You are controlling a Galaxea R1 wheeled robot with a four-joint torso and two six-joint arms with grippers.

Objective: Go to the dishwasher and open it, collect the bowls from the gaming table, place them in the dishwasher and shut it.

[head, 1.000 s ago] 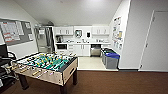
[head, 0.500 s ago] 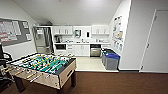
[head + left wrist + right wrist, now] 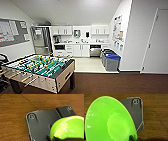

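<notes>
Green bowl [image 3: 70,127] cropped (end effector fingers hidden).

I'm in an office break room: kitchenette with white cabinets [image 3: 81,50] on the far wall, foosball table [image 3: 40,70] near left, noticeboard [image 3: 12,31], recycling bins [image 3: 111,60].

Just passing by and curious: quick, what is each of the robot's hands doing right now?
Left gripper: a green bowl sits right at it; fingers cannot be told.
Right gripper: a green bowl sits right at it; fingers cannot be told.
</notes>
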